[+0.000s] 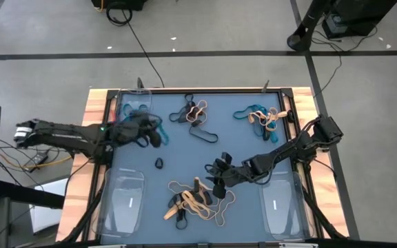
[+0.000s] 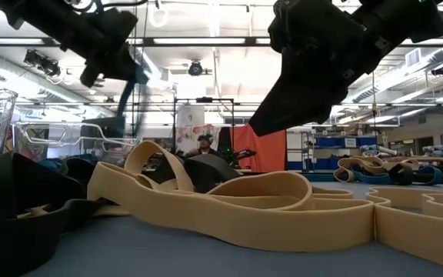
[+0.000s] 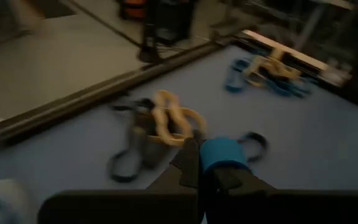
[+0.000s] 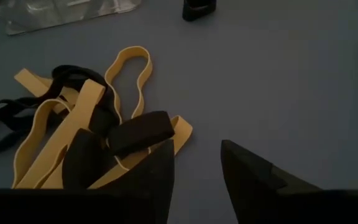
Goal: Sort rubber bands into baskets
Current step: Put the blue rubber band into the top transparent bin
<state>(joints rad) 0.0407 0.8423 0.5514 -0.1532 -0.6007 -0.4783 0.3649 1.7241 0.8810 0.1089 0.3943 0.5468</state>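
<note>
The left gripper point(image 1: 158, 132) is hanging near the far-left basket point(image 1: 134, 105), its fingers clamped on a teal band point(image 3: 221, 152) — open mat lying between it and the far pile point(image 1: 193, 114). The right gripper point(image 1: 218, 178) is hovering with fingers apart just beside the near pile of tan and black bands point(image 1: 195, 200) — bare blue mat point(image 1: 185, 155) stretching toward the near-right basket point(image 1: 281, 207) at the table's edge.
</note>
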